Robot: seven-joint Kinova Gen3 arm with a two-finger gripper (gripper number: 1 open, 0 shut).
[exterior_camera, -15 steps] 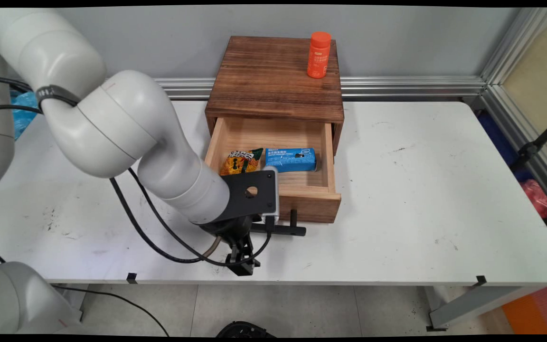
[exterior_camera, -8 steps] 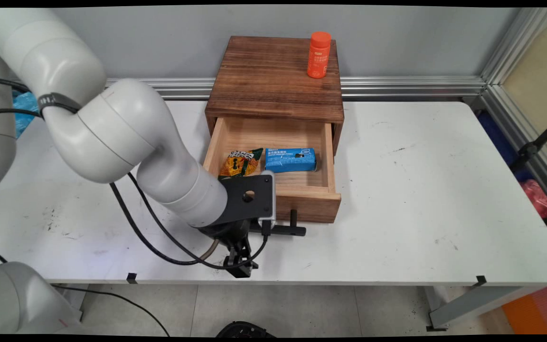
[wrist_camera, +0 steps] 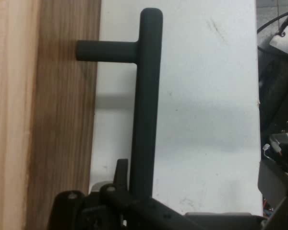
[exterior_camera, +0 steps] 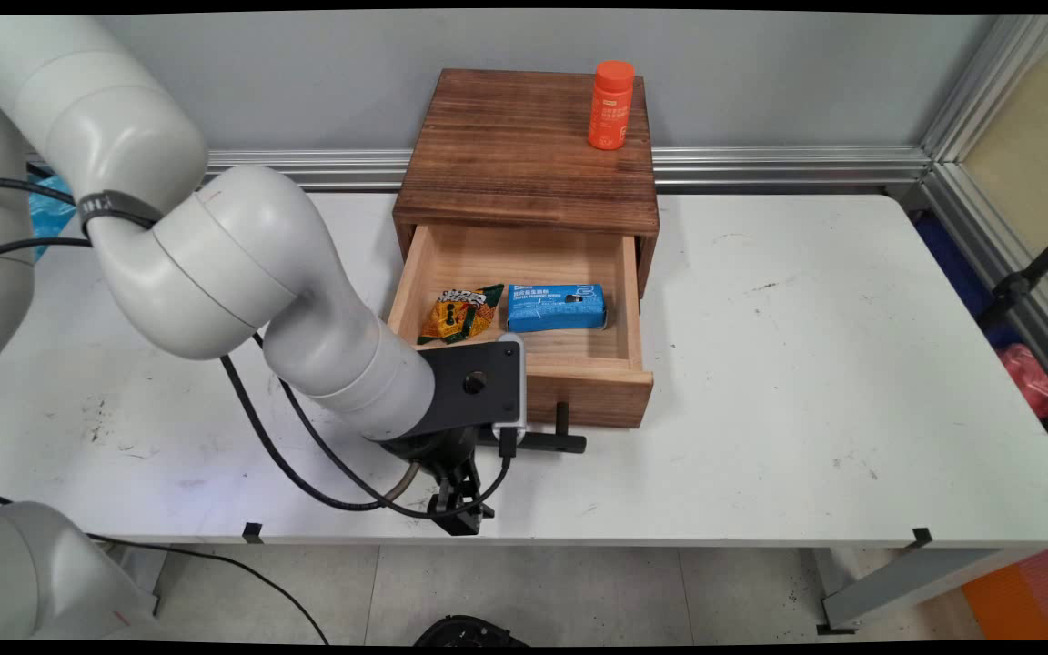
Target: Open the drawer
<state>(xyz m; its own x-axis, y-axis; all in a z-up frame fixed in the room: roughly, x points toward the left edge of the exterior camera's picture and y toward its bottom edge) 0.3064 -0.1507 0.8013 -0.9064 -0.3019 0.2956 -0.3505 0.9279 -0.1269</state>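
White table, scuffed, fills mid-frame; grey wall behind. Gripper at lower centre, near the black drawer handle. Beyond, the wooden drawer stands open, snack packet and blue box inside. Orange bottle stands upright on the cabinet, upper centre.

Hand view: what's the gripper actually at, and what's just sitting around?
At the gripper:
gripper
black handle
open drawer

Sitting around:
snack packet, in drawer
blue box, in drawer
orange bottle, on cabinet
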